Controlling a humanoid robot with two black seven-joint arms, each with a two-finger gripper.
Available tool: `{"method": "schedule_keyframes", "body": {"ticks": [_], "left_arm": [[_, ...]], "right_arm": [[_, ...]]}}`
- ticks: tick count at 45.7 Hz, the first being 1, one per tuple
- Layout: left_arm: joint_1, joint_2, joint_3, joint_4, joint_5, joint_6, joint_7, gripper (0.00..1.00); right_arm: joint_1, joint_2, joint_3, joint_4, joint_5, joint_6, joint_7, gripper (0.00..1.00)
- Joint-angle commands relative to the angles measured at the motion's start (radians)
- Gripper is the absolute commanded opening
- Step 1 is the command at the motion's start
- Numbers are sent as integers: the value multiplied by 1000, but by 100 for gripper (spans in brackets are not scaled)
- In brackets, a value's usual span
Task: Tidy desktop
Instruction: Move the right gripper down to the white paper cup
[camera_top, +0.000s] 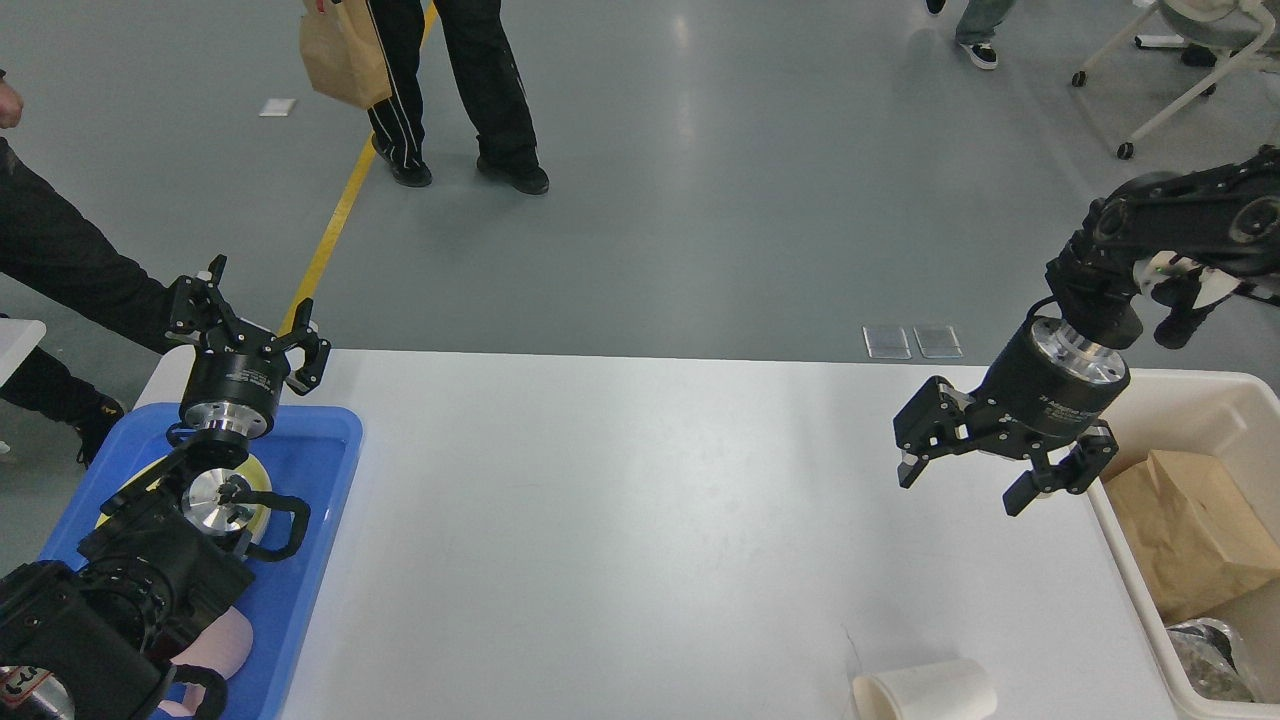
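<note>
The white desktop fills the lower middle of the head view. A white paper cup lies on its side at the desktop's near edge, right of centre. My right gripper hangs open above the right part of the desktop, well above and beyond the cup, with nothing between its fingers. Over the far end of the blue tray my left gripper stands open and empty, pointing up and away.
The blue tray on the left holds a yellow plate and a pink item, partly hidden by my left arm. A cream bin at the right holds a brown paper bag and a dark wrapper. People stand beyond the table.
</note>
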Motion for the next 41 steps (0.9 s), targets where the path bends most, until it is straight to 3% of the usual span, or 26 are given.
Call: {"method": "schedule_keyframes", "body": {"ticks": [1,23,36,41], "left_arm": [[0,0,0,0,0,-6,0,96],[0,0,0,0,0,-7,0,96],[0,0,0,0,0,-7,0,96],[0,0,0,2,0,-7,0,96]], "right_arm": [[-8,-17,1,2,3,0,1,100],[-32,-170,-59,77,64,0,1,100],[-229,-225,-27,64,77,0,0,100],[-334,-221,39,38,144,-59,-2,100]]}}
